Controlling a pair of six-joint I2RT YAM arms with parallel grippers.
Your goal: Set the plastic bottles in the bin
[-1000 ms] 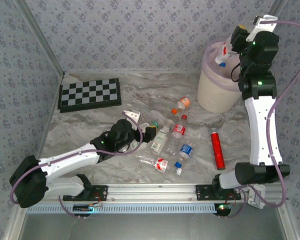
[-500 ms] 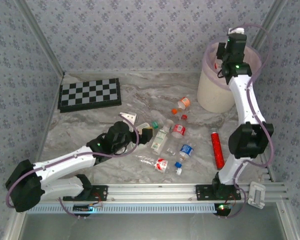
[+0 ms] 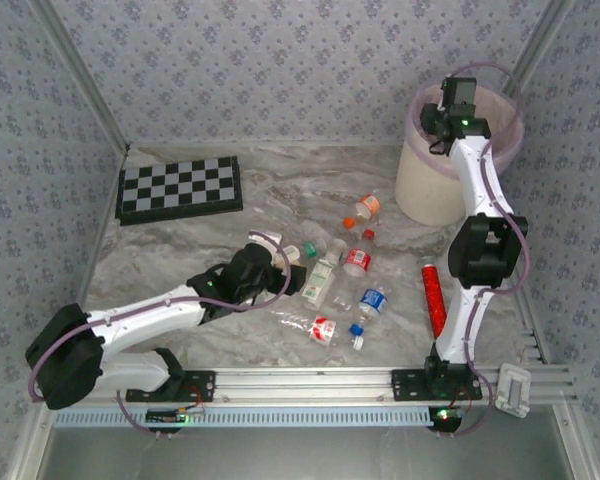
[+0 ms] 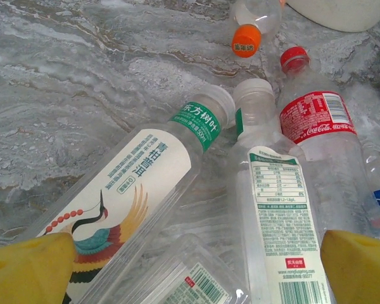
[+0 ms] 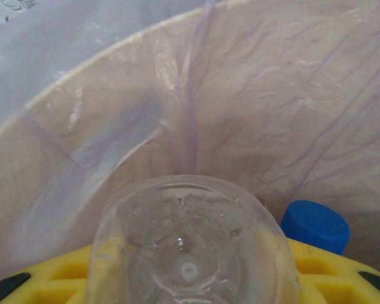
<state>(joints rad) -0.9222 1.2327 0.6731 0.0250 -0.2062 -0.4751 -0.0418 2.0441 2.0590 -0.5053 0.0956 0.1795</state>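
Several plastic bottles lie mid-table: an orange-capped one [image 3: 366, 207], a red-labelled one [image 3: 356, 258], a blue-labelled one [image 3: 372, 300]. My left gripper [image 3: 288, 272] is open low over this pile. In the left wrist view its yellow fingertips [image 4: 28, 269] straddle a crane-label bottle [image 4: 133, 183], a white-label bottle [image 4: 278, 215] and a flattened one [image 4: 183, 278]. My right gripper [image 3: 450, 115] hangs over the bin [image 3: 430, 190], shut on a clear bottle [image 5: 190, 253] that points cap-first into the pink liner [image 5: 240, 95]. A blue cap [image 5: 315, 225] shows inside the bin.
A slim red cylinder [image 3: 437, 298] lies right of the bottles, near the right arm's base. A checkerboard [image 3: 180, 188] lies at the back left. The bin stands at the back right, against the wall.
The right arm has swung left and stretched out, carrying its bottle down over the bin's mouth. The left gripper has come down, closer over the bottle pile.
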